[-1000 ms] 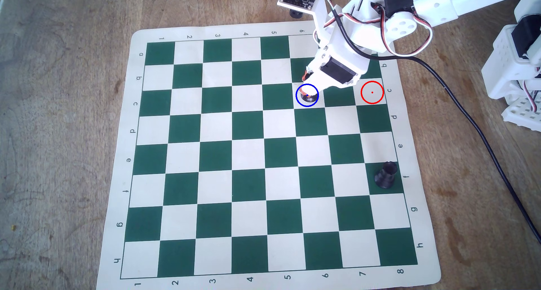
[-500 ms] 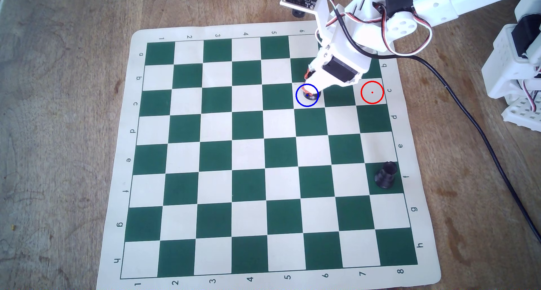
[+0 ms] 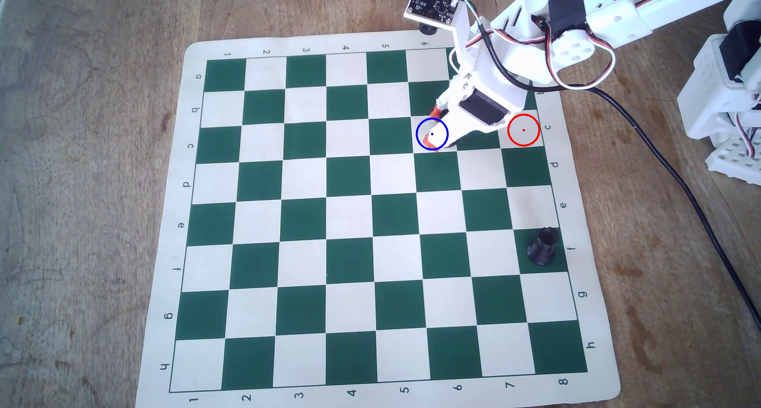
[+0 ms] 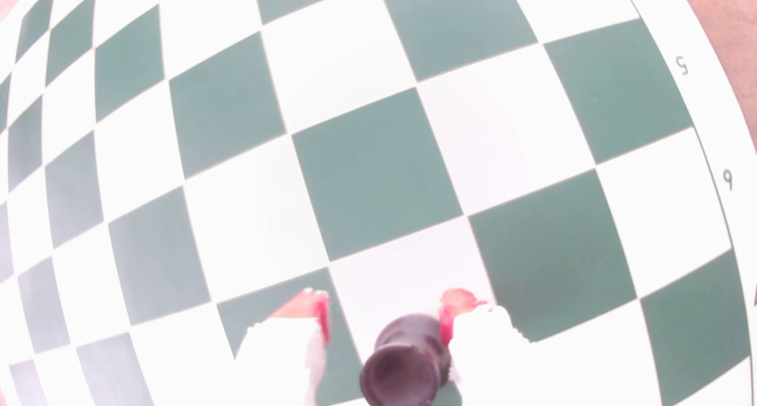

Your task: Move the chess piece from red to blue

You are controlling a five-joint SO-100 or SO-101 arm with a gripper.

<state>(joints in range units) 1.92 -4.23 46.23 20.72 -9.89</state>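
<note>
Counts first: one arm, one gripper, one blue circle, one red circle, one green-and-cream chessboard mat.

Black pieces on the board: two. The chess piece shows in the wrist view only, low in frame between the orange-tipped fingers. It leans against the right finger, with a clear gap to the left one. Jaws are spread, not clamping.

In the overhead view the gripper body hides that piece. Its orange tips sit at the blue circle's edge, on the cream row-c square under column 6. I can't tell whether the piece is centred in the ring.

Red circle is two squares right of blue, same row, with nothing in it.

Second piece is stockier and stands on a green square at row f, far right column, well apart from the gripper.

Mat lies flat on a worn wooden table. Black cable trails down the right side.
</note>
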